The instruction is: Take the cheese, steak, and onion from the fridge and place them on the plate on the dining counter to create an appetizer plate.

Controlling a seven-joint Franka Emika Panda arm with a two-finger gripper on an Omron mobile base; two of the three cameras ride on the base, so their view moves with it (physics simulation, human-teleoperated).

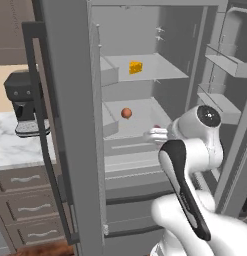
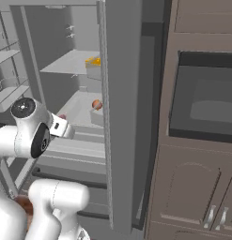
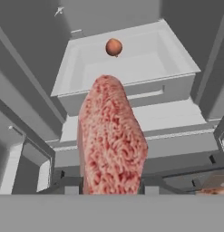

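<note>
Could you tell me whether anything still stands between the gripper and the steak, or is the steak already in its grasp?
Nothing stands between them: the steak is already clamped in the gripper, standing up between its fingers in the hand view, in front of the open fridge. The onion sits apart on the shelf behind.

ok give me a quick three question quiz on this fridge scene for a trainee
1. True or false: the end effector is shut on the steak.
2. Which item lies on the higher shelf of the fridge: A) the cheese B) the onion?
3. Fill in: the fridge door is ____.

Key: 1 true; 2 A; 3 open.
</note>
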